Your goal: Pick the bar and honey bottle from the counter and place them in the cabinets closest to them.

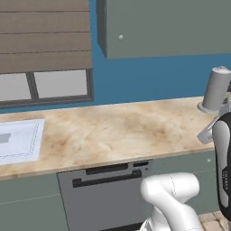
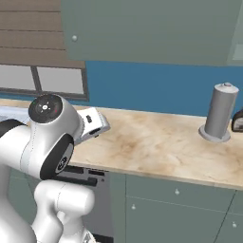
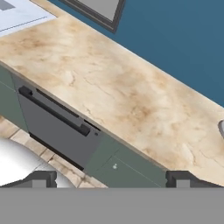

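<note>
The gripper (image 3: 109, 178) stands spread wide with nothing between its fingertips, above the front edge of the counter (image 1: 113, 131) near the dishwasher (image 3: 57, 127). The cabinets (image 2: 152, 28) hang closed above the counter (knobs visible). A grey paper-towel holder (image 2: 220, 114) stands upright at the counter's right end.

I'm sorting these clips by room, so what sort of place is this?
A kitchen, rendered rather than real: a long marbled counter with a dishwasher built in under it, grey-green wall cabinets above, and a sink by the window.
</note>
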Controlling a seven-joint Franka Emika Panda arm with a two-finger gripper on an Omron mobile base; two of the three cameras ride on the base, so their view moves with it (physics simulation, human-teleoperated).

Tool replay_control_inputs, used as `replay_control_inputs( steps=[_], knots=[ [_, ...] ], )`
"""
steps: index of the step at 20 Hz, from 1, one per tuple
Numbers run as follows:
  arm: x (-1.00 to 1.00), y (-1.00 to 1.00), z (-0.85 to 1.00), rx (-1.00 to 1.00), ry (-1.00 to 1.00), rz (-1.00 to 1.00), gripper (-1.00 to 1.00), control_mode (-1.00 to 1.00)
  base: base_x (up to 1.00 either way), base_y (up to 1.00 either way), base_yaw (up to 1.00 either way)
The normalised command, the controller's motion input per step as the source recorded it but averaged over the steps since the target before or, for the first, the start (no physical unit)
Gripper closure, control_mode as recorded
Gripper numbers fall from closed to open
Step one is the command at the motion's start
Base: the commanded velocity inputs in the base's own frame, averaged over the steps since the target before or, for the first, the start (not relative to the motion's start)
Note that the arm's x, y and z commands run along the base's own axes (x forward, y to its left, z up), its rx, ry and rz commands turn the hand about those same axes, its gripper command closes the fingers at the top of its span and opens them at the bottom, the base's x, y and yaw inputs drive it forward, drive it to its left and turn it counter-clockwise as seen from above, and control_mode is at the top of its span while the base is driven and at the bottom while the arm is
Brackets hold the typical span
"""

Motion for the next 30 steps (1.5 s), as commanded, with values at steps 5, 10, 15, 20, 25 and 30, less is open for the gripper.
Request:
replay_control_inputs(
  steps=[5,10,15,20,25,30],
  knots=[
    [0.0,0.0,0.0,0.0,0.0,0.0,-1.0,1.0,0.0,-0.7,0.0],
    [0.0,0.0,0.0,0.0,0.0,0.0,-1.0,1.0,0.0,-0.69,0.0],
    [0.0,0.0,0.0,0.0,0.0,0.0,-1.0,1.0,0.0,-0.68,0.0],
    [0.0,0.0,0.0,0.0,0.0,0.0,-1.0,1.0,0.04,-0.65,0.0],
    [0.0,0.0,0.0,0.0,0.0,0.0,-1.0,1.0,0.05,-0.63,0.0],
    [0.0,0.0,0.0,0.0,0.0,0.0,-1.0,1.0,0.07,-0.59,0.0]
  ],
)
